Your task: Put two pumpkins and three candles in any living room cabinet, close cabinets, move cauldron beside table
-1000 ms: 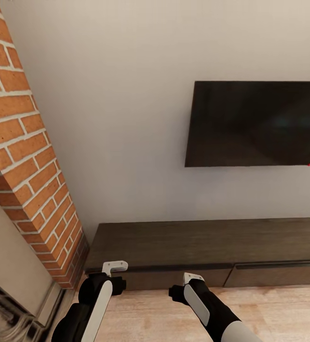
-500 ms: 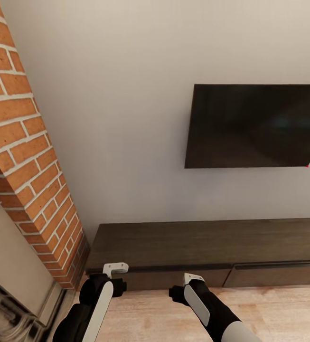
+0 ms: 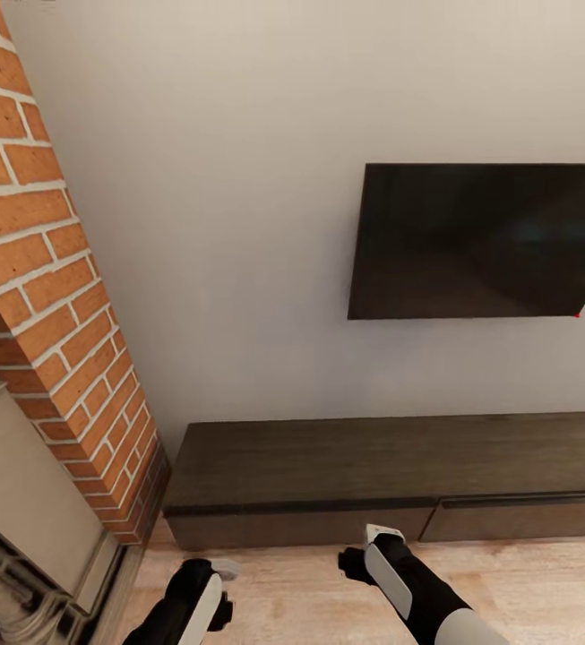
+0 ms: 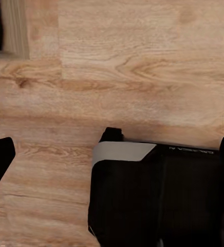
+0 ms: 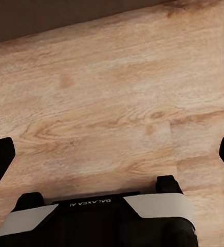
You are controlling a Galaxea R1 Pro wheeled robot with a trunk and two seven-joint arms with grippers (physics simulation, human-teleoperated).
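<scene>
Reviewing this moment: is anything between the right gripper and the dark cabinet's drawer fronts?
Nothing visible is. In the head view only bare wood floor lies between the right gripper and the cabinet, whose drawer fronts look shut. The right wrist view likewise shows open floor up to the cabinet's dark edge.

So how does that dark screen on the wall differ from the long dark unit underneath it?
The screen is glossy black and hangs flat on the pale wall, clear of the floor; the cabinet is matte dark-brown wood grain and stands on the plank floor. The screen is a single blank panel, while the cabinet's front is split into drawer fronts, all shut. The cabinet stretches further left, toward the brick fireplace. Both are dark and rectangular.
</scene>
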